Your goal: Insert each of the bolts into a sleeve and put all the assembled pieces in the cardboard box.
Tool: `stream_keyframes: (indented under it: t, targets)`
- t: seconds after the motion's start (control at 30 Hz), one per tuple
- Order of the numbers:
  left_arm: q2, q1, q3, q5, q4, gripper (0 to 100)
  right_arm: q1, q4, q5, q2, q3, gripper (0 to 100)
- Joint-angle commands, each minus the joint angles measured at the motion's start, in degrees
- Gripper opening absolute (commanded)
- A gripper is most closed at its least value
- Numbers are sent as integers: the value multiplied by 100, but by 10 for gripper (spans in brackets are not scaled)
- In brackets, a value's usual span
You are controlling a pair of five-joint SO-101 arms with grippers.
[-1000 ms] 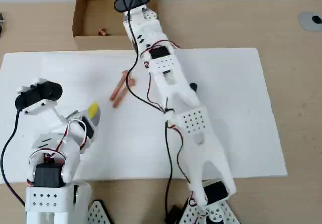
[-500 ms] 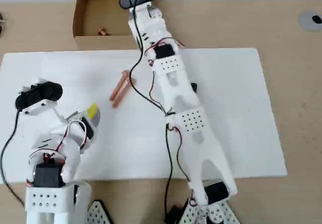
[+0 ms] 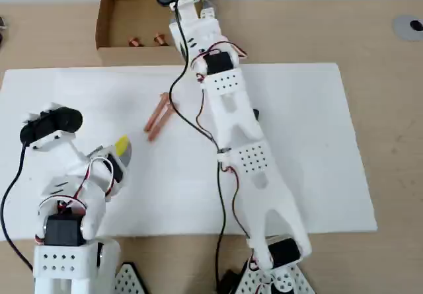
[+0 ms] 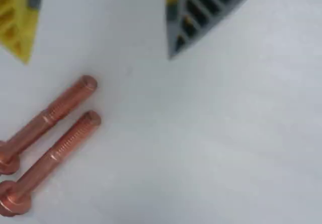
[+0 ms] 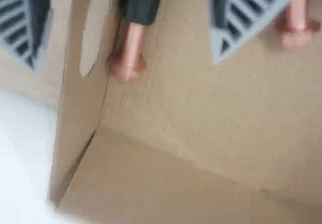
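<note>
So far, two assembled pieces (image 3: 159, 40) lie in the cardboard box (image 3: 104, 23) beneath my spread, empty right fingers (image 5: 241, 12), while two bare bolts (image 3: 157, 117) wait on the white mat (image 3: 297, 175) near my spread left fingers (image 4: 201, 12), so I judge it roughly half done.

Your bolts (image 4: 50, 159) are glossy copper-coloured metal, part threaded; the white sheet (image 4: 226, 133) looks smooth and matt, the cardboard box (image 5: 201, 133) dull.
</note>
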Motion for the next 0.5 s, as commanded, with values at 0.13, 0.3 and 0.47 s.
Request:
stream_keyframes:
  t: [0.13, 0.3, 0.47]
  targets:
    - [22, -53, -290, -35, 0, 194, -110, 2848, -334, -2308, -312, 260]
    - [787, -44, -897, -229, 264, 195, -66, 4422, -651, -3354, -338, 260]
    - [2826, -53, -2031, -659, 431, 193, 22, 5767, -360, -4110, -338, 260]
